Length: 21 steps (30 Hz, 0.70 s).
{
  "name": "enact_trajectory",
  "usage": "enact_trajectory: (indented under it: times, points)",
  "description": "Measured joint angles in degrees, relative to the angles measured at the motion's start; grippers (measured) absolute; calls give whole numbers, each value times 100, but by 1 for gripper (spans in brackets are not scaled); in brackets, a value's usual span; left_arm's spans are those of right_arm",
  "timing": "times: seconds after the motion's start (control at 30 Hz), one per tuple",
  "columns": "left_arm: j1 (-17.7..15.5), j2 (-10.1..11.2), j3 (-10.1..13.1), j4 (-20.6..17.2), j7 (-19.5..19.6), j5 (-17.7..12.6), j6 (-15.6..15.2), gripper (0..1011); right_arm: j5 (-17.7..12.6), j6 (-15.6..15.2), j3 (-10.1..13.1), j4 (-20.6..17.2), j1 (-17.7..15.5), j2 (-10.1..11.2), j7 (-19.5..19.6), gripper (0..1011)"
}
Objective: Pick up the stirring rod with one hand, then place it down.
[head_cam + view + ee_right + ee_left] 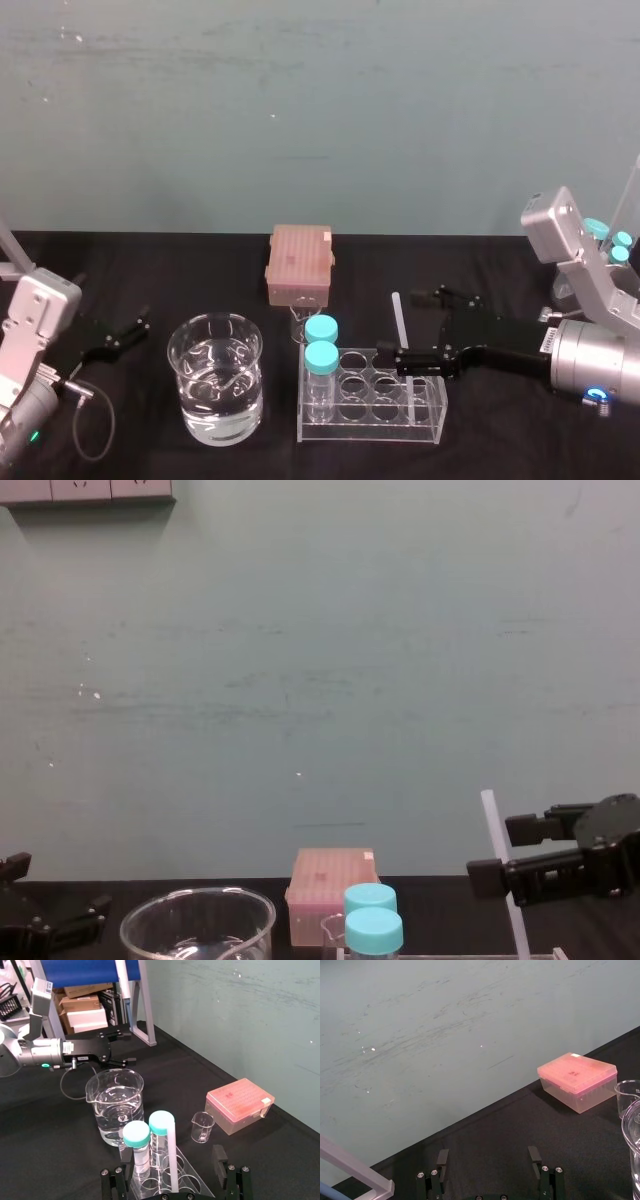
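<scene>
The stirring rod (400,322), thin and translucent white, stands leaning in a clear tube rack (432,432) and rises well above it. My right gripper (401,328) reaches in from the right, open, with one finger on each side of the rod (172,1152). In the right wrist view there is a gap between the rod and both fingers (218,1159). The chest view shows the rod (497,865) crossing between the right gripper's (505,855) black fingers. My left gripper (122,335) rests low at the table's left, open and empty (488,1157).
Two blue-capped vials (321,345) stand in the rack's left end. A beaker of water (215,385) sits left of the rack. A small glass beaker (202,1126) and a pink lidded box (299,262) lie behind. More blue-capped vials (610,240) stand far right.
</scene>
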State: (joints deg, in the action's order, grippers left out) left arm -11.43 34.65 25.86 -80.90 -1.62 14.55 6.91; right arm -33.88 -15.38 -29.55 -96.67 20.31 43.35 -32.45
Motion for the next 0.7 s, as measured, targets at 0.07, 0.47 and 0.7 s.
enact_trajectory:
  times: [0.07, 0.47, 0.7]
  points:
    - [0, 0, 0, 0, 0, 0, 0, 1005, 26, 13, -15, 39, 10, -30, -2, 1003]
    - [0, 0, 0, 0, 0, 0, 0, 1005, 178, 133, -36, 230, 58, -185, -14, 1003]
    - [0, 0, 0, 0, 0, 0, 0, 1005, 236, 133, -45, 288, 89, -241, -61, 1003]
